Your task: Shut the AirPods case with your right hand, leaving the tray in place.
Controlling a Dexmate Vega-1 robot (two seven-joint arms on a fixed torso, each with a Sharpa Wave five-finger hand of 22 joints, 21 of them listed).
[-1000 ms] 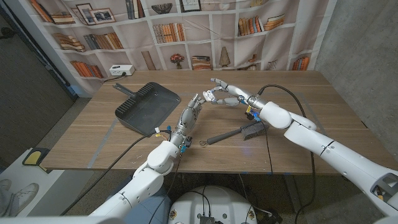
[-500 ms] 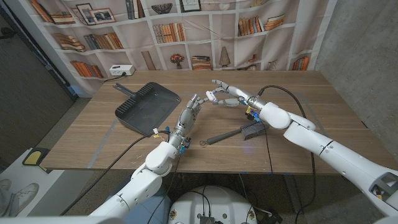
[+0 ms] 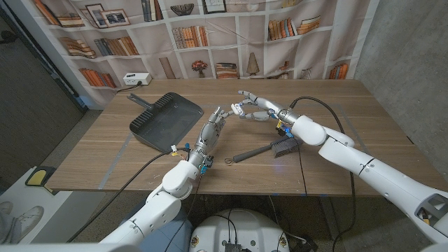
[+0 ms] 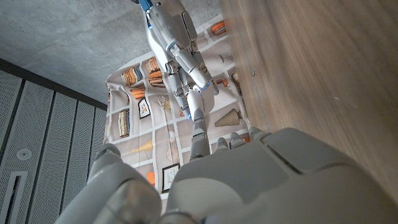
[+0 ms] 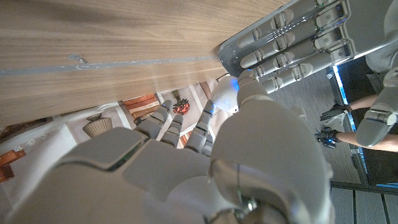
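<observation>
Wooden table [image 3: 105, 150] before a bookshelf backdrop. Nearest you lies a brush [image 3: 269, 148]. Beyond it the left hand [image 3: 212, 128] stands released, fingers straight. The small white case [image 3: 236, 108] appears at the fingertips of your right hand [image 3: 253, 110]; whether it is grasped cannot be told. Press the lid down gently, keeping clear of the tray [image 3: 166, 119] at far left.

One dustpan [image 3: 166, 119], one brush [image 3: 269, 149] (case possibly hidden)

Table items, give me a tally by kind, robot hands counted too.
Dark dustpan tray: 1
Dark brush: 1
White case between the hands: 1
Robot hands, left hand and right hand: 2
White box at the back left: 1
Total: 6
</observation>
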